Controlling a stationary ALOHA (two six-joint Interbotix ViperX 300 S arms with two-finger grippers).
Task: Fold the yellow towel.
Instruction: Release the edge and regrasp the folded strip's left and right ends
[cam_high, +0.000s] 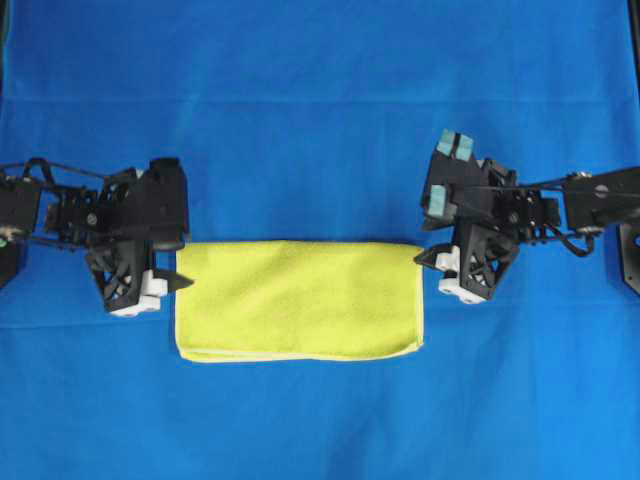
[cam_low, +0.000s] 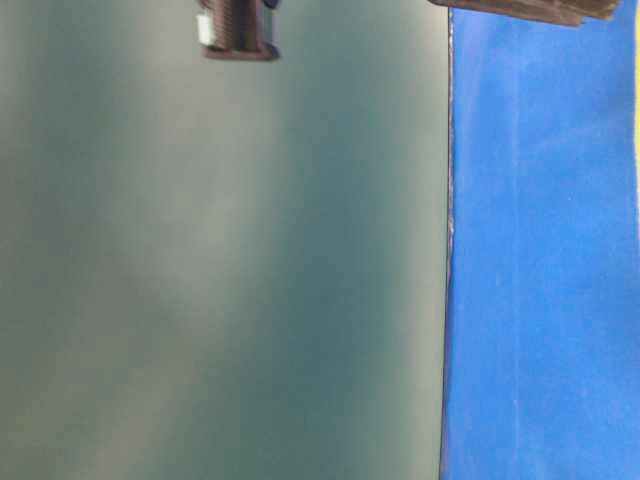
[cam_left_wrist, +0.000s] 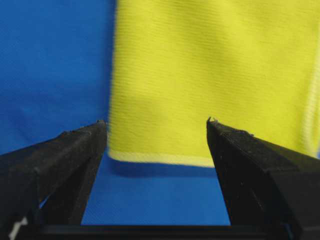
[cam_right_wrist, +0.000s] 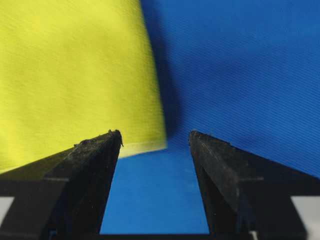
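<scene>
Two spread, empty grippers, left gripper and right gripper, flank the folded yellow towel.

- The towel is laid flat on the table cover, just below the centre of the overhead frame, folded into 2 layers.
- The left gripper is placed just beside the towel's left edge, at its upper left corner.
- The right gripper is placed at the towel's upper right corner.
- Both arms are stretched in from the frame's left and right edges.
</scene>
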